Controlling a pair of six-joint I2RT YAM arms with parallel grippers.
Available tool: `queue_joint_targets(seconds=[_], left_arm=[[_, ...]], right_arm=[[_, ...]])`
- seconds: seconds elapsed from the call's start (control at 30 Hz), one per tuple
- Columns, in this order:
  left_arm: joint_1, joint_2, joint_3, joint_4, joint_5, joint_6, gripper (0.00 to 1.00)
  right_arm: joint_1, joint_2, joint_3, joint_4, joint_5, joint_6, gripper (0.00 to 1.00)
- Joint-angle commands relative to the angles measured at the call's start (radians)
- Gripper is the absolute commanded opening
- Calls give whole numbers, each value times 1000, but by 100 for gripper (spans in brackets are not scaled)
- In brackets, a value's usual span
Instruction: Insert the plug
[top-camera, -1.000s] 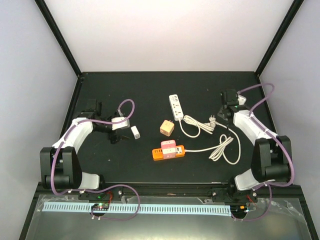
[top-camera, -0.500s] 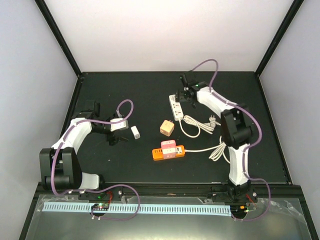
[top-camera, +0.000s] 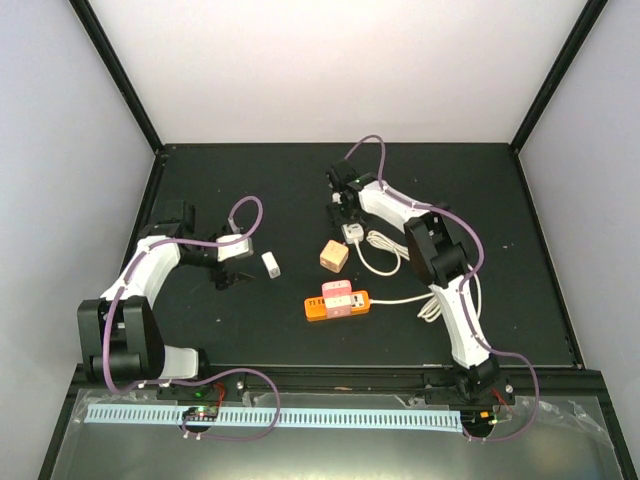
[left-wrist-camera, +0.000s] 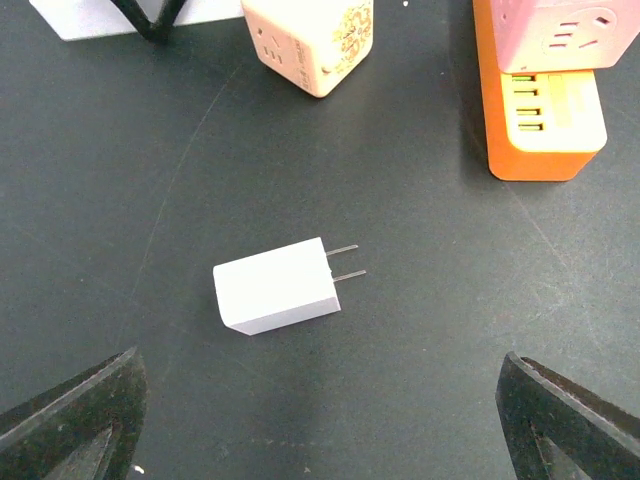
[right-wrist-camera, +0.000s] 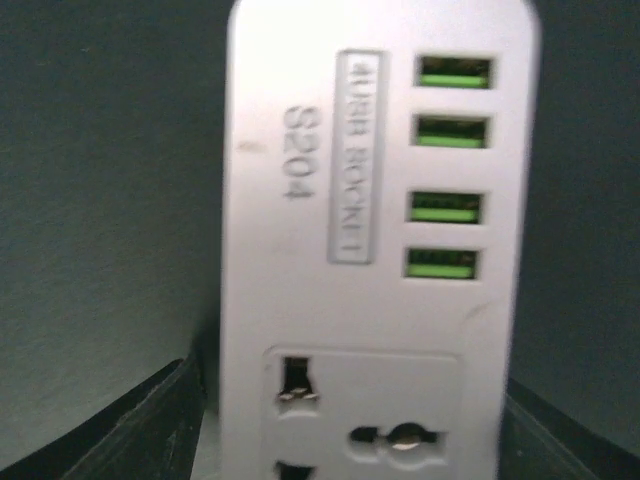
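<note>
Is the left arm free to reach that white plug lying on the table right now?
Probably yes: the white plug lies alone on the table, just ahead of the open left gripper, nothing covering it.

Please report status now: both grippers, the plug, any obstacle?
Left gripper open, above white plug. Plug lying flat, untouched. Right gripper open, straddling white power strip. No obstacle around plug.

plug: white | power strip: white | USB ports: green | table: black
</note>
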Motion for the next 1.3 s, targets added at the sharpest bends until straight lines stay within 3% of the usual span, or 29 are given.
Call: queue_joint_targets(seconds=[0.0,0.2,0.43,0.63,0.67,0.77,0.97,1.27], left_arm=[[13,-10,43,-27,55,31,97],[16,-15,38,-39,61,44,96],[32,-20,35,-61,59,65,96],[36,-21,32,-80,68,91,96],[37,-22,34,-80,71,92,96],[37,-25,39,-86,75,92,96],[54,-16,63,-81,67,68,96],[116,36,122,-120,87,90,95]], right_arm=[[82,10,9,-36,-10,-101,67],[194,9,28,-36,-86,-229,64],[263,10,49,-66,-207,-358,67],[275,-21,102,-70,-97,-311,99],[272,-52,97,-52,-56,-280,100],[271,-190,21,47,66,-177,100],[374,-483,-293,202,111,-61,96],[594,-574,-568,253,14,47,80]])
